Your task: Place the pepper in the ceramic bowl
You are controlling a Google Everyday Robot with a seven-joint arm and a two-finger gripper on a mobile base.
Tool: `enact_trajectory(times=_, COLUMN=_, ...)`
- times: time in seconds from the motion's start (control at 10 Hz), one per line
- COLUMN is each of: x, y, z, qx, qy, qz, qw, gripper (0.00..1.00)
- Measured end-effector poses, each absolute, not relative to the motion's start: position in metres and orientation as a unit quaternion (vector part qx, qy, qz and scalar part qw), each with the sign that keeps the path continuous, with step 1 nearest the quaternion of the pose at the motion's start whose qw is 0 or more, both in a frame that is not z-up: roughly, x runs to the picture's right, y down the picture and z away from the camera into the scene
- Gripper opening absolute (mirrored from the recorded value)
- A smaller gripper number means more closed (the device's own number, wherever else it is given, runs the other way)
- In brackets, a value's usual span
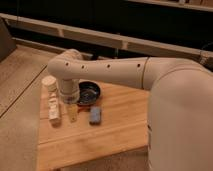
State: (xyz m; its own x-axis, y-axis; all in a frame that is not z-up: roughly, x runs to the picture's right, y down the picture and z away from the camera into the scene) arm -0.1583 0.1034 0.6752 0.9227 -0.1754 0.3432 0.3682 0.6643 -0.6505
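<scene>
Wooden tabletop (110, 137) in shot, blue sponge (95, 115) lying flat near its middle, pale round cylinder (49, 82) upright at the left edge, whitish object (53, 111), maybe a bottle, just in front of it, gripper (73, 114) well above the table between that and the sponge

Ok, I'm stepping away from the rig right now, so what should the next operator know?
The tool hangs well above the wooden table, between the white object and the blue sponge, in front of the ceramic bowl.
The pepper is not seen; it is probably hidden under the tool.
No pepper shows in the bowl's visible part.
Done: nothing placed.
Left: grasp the pepper, lift it, set it in the bowl.
</scene>
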Motion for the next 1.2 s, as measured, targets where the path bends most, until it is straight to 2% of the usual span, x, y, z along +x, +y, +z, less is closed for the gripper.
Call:
enact_trajectory(times=0.5, x=-0.129, y=0.068, z=0.714, qx=-0.319, qy=-0.086, qz=-0.172, qw=0.928, gripper=0.65)
enact_trajectory(times=1.0, x=-0.160, y=0.067, z=0.763, qx=-0.292, qy=-0.147, qz=-0.218, qw=0.920, gripper=0.65)
enact_trajectory(times=1.2, x=-0.167, y=0.071, z=0.773, qx=-0.294, qy=-0.159, qz=-0.234, qw=0.913, gripper=0.65)
